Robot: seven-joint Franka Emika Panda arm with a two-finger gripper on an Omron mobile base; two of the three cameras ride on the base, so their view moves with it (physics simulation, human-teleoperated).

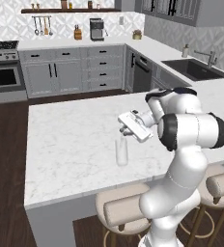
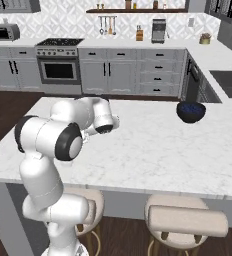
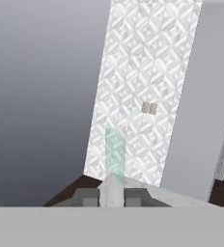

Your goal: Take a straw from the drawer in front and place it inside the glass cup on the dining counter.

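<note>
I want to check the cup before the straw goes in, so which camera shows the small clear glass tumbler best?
The left base view: the small clear glass tumbler stands upright and unobstructed on the white marble dining counter, just below the claw. In the right base view the white arm covers that spot. The hand view faces a patterned wall.

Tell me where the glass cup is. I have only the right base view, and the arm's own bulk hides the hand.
Observer: In the left base view the glass cup stands upright on the dining counter, just below the gripper.
Operator: Confirm the hand has something in it.
Observer: The hand view shows a pale green, see-through straw clamped in the gripper and sticking out past it.
Operator: Say whether it is in the cup.
Observer: I cannot tell. The left base view shows the hand tilted, close above the cup's rim.
</note>
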